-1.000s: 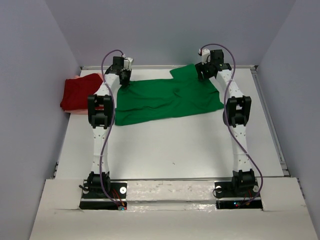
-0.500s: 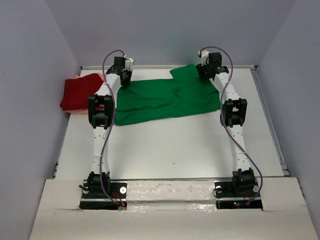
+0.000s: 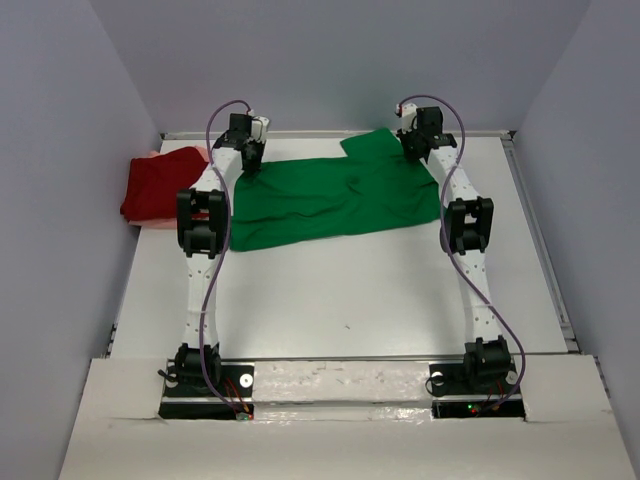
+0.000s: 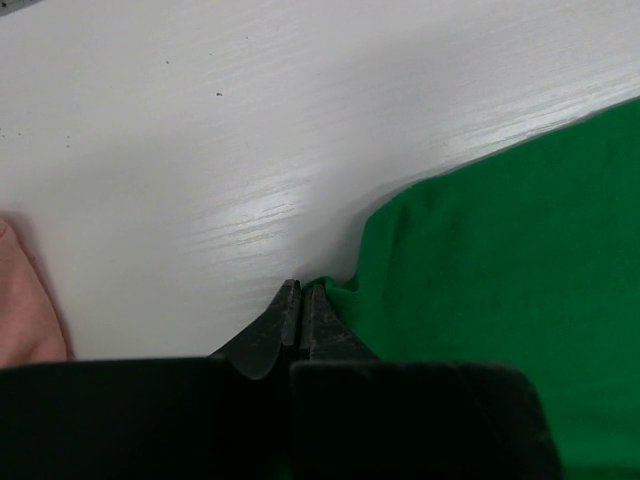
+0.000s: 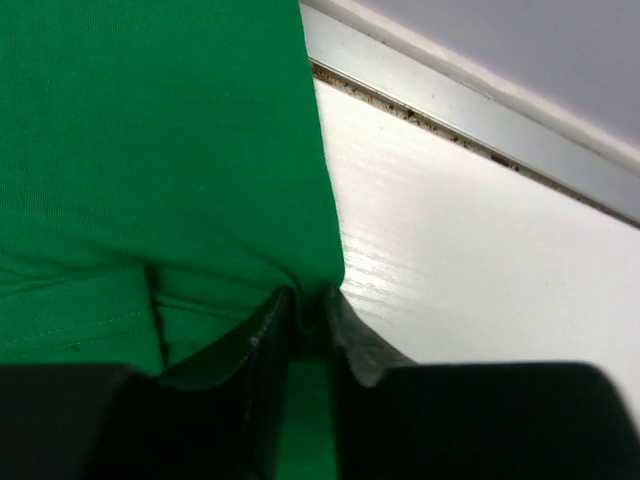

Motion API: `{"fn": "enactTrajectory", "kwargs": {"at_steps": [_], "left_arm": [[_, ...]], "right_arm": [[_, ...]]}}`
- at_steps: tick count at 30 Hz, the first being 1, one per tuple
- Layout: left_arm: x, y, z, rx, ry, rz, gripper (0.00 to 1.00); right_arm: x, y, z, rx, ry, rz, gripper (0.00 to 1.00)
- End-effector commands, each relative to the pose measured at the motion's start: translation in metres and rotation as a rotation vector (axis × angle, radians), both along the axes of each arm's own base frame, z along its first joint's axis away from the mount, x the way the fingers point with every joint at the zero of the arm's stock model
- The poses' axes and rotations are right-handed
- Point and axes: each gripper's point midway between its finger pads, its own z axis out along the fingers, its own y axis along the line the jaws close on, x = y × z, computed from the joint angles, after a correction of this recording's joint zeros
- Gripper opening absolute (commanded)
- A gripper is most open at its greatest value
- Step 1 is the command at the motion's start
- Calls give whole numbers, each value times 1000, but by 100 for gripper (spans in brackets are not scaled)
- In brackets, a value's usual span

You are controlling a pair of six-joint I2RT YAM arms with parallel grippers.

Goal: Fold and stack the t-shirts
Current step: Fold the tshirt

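Closed in tighter since a second ago on the right gripper (image 5: pixel 310 300), with its arm lowered and moved a bit to the left; no change on the left side. Seen only from the right wrist: both black fingers (image 5: pixel 268 340) nearly together, pinching a bunched fold at the right edge of the green t-shirt (image 3: pixel 335 200), near the gray rail (image 5: pixel 450 110) at the far edge of the white table (image 3: pixel 350 290). Seen only from the left wrist: left gripper (image 4: pixel 302 300) pressed together on a tiny far left corner of the green cloth, plus a bit of the pale pink t-shirt (image 4: pixel 25 300) at the left. Seen only from the top: green t-shirt spread wide and flat across the far half of the table, a little wrinkled, with one sleeve poking out at the far right; dark red t-shirt (image 3: pixel 160 185) folded flat at the far left, touching the pink one. Both arms stretched far out from the near edge, elbows bent up, grippers tipped down at the two far corners.
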Motion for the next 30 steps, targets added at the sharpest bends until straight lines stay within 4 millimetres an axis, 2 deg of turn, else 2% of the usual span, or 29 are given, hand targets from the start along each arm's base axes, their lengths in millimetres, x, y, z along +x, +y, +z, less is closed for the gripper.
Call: {"fn": "enactTrajectory", "kwargs": {"at_steps": [1, 2, 4, 10, 14, 19, 20, 22, 23, 24, 25, 28, 29, 30], "left_arm": [[-8, -1, 29, 13, -13, -11, 0], [-8, -1, 29, 13, -11, -11, 0], [-8, -2, 29, 14, -12, -13, 0], [-9, -1, 30, 26, -16, -7, 0], [-5, 5, 37, 48, -43, 20, 0], [5, 17, 61, 96, -100, 73, 0], [8, 17, 72, 94, -123, 74, 0], [9, 18, 81, 100, -139, 76, 0], [9, 19, 84, 101, -145, 76, 0], [9, 20, 89, 101, -156, 79, 0], [10, 20, 92, 103, -164, 83, 0], [9, 25, 101, 118, -194, 106, 0], [9, 27, 98, 121, -204, 111, 0], [9, 31, 105, 135, -222, 127, 0]], "right_arm": [[-1, -2, -5, -5, 7, 17, 15], [-2, -2, -7, -6, 12, 18, 3], [-3, -3, -7, -10, 16, 19, 0], [0, -4, -3, -18, 3, 21, 0], [1, -5, 5, -27, -15, 22, 0], [4, -7, 24, -45, -49, 26, 0], [2, -7, 31, -52, -54, 34, 0], [-2, 0, 36, -60, -54, 68, 0], [-5, -1, 29, -70, -36, 72, 0], [-7, -1, 42, -74, -52, 83, 0], [-8, 6, 44, -75, -56, 97, 0], [-10, 5, 55, -79, -70, 95, 0], [-10, 4, 57, -81, -76, 89, 0], [-8, 2, 60, -90, -84, 82, 0]]}}
